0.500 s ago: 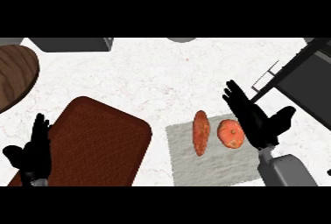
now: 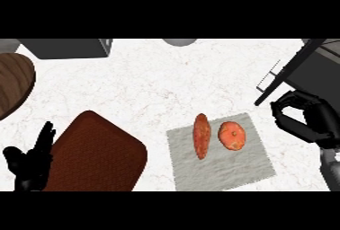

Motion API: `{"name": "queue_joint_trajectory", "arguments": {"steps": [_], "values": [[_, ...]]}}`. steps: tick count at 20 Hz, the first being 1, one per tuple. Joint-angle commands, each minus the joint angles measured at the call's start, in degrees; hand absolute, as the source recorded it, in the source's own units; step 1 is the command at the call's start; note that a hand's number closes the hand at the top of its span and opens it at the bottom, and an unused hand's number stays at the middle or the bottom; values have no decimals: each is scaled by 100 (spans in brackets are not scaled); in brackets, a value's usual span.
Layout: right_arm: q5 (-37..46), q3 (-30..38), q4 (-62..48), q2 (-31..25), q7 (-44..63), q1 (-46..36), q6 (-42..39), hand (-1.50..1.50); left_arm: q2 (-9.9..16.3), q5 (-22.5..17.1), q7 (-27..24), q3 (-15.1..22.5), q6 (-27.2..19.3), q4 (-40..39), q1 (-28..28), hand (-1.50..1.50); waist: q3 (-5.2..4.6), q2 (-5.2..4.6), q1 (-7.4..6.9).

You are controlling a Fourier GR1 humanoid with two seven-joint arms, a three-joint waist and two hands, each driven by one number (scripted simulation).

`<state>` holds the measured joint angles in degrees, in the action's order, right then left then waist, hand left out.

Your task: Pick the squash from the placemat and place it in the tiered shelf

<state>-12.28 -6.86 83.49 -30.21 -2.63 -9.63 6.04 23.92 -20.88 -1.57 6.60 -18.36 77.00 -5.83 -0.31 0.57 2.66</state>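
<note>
A grey placemat (image 2: 222,168) lies right of centre on the white counter. Two orange vegetables rest on it side by side: a long narrow one (image 2: 202,135) and a rounder speckled one (image 2: 232,135), which looks like the squash. My right hand (image 2: 306,120) is to the right of the mat, off the vegetables, fingers curled with nothing in them. It sits just below the dark tiered shelf (image 2: 292,67) at the upper right. My left hand (image 2: 30,161) rests open at the lower left, fingers up.
A reddish-brown board (image 2: 100,157) lies between my left hand and the placemat. A round wooden piece (image 2: 13,85) shows at the left edge. A dark grey box (image 2: 66,47) and a grey bowl (image 2: 179,41) stand at the far edge.
My right hand has moved right, away from the rounder vegetable toward the shelf, and its fingers have curled in. Both vegetables still lie on the mat.
</note>
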Motion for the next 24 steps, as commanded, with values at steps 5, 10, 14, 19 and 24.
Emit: {"name": "queue_joint_trajectory", "arguments": {"steps": [5, 10, 14, 19, 24], "values": [[-221, 1031, -743, -784, -1057, 1169, -499, -150, -31, -328, 987, 385, 706, 20, 332, 0, 39, -60, -86], [-465, 1082, 64, -1289, -872, 1713, -1541, -150, -112, -291, 929, 209, 1030, -637, 853, 0, 25, -56, -143], [-556, 1071, 1100, -1621, 46, 1873, -1697, -150, -156, -140, 1442, 372, 724, 18, 826, 0, 26, -40, -177], [-283, 756, 2290, -1963, 1500, 1918, -1410, -150, -271, -114, 1439, 339, 691, -112, 888, 0, 13, -36, -173], [232, 302, 2860, -1672, 3260, 1282, -550, -150, -269, -43, 1217, 303, 882, -171, 668, 0, 19, -58, -321]]}}
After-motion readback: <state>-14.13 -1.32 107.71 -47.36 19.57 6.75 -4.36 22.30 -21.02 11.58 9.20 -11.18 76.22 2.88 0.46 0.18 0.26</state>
